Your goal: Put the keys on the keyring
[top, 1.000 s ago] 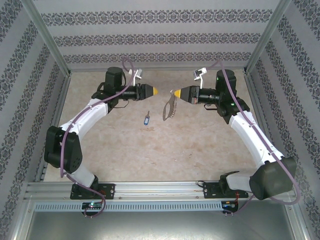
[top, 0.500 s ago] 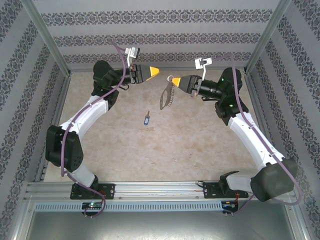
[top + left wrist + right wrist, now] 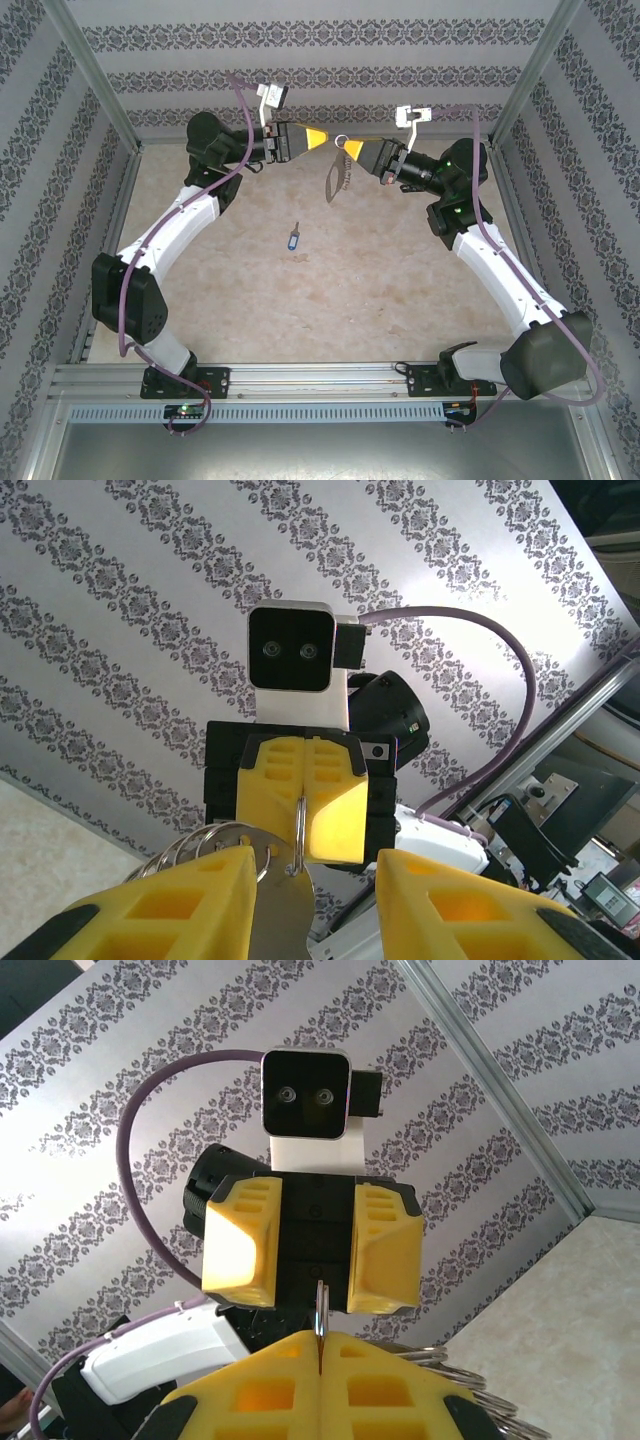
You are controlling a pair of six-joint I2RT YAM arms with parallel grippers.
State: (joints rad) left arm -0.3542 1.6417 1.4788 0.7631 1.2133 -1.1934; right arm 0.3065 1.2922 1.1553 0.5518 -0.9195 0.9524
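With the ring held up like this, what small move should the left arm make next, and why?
Probably ease the left gripper forward and close it on the keyring. Its jaws stand open facing the right gripper, which is shut on the ring in mid-air. The blue key lies on the table, untouched.

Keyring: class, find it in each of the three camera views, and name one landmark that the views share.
Top external: keyring hangs upper centre from the right gripper.
Left wrist: keyring lower centre, edge-on.
Right wrist: keyring bottom centre, edge-on.
Shared landmark: the striped patterned wall.
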